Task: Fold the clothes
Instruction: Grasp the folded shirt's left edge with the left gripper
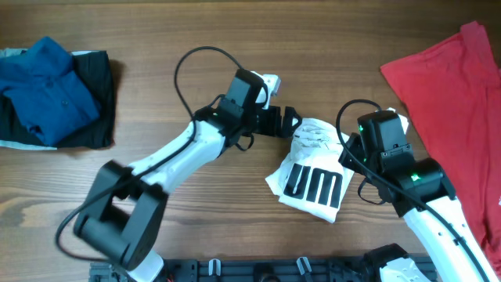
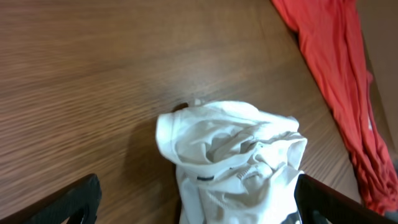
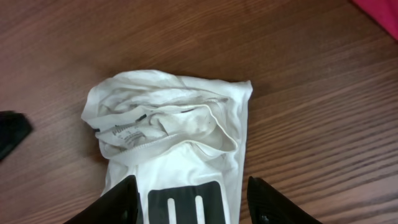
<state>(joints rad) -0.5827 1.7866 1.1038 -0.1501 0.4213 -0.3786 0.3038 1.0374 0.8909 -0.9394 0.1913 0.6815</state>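
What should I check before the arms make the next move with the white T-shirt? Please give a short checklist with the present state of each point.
1. Left gripper open, one finger on either side of the collar end: ok.
2. Right gripper open, astride the printed end: ok.
3. White T-shirt folded into a compact bundle: ok.
4. Its collar end smooth: not ok, it is bunched and wrinkled.
5. Red shirt apart from the bundle: ok.
6. Layers under the bundle lying flat: cannot tell, they are hidden.
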